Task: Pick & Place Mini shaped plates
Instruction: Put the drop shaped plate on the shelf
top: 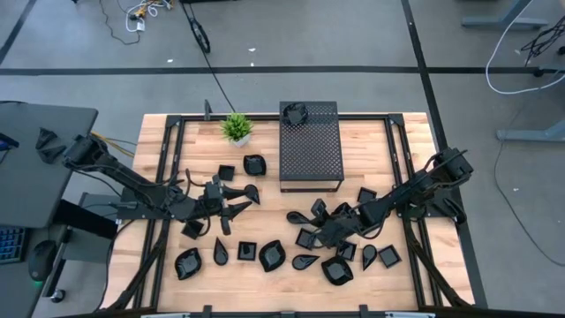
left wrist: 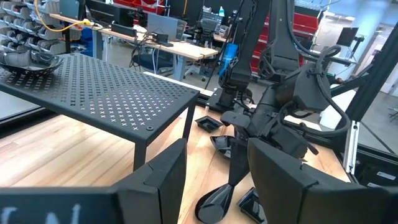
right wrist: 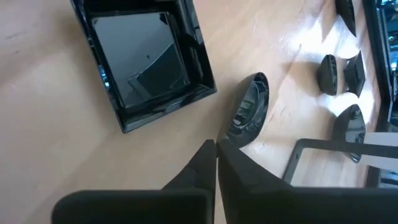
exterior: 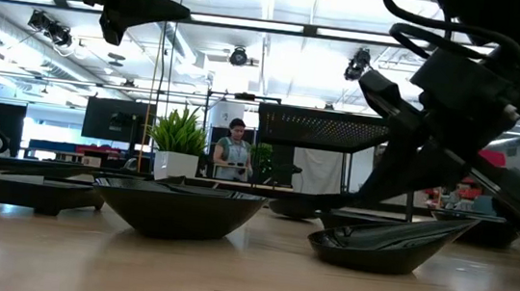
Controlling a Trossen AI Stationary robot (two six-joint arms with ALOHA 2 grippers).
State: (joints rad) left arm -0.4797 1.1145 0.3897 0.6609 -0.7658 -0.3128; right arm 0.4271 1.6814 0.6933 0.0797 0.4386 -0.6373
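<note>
Right end effector [right wrist: 216, 149] is down low w/ fingers pressed together, tips at the narrow tail of a teardrop-shaped plate [right wrist: 247, 111]; I can't tell if it's nipping that tail or just touching. A square plate [right wrist: 144, 61] sits just beside it on the bare wood. Left end effector [top: 237, 200] hangs above the counter [top: 371, 283] left of centre w/ fingers apart, nothing between them as far as I see; in its wrist view the gap looks thru to the right arm. Progress, my read: early. One dish [top: 297, 112] sits on the perforated box [top: 311, 146] at the far edge, middle; that's prob the drop spot, but I can't confirm. The rest of the mini shaped plates [top: 272, 254] are still scattered across the near half, from near-left to near-right, a few by the potted plant [top: 237, 128] at the far edge. So most of the job is left. Room: the right-side cluster is tight, plates nearly touching, so I'd lift straight up before swinging. The box stands on legs, so watch them on approach. The near edge has a clear wood strip; both arms meet mid-counter, so I'd keep them staggered.
</note>
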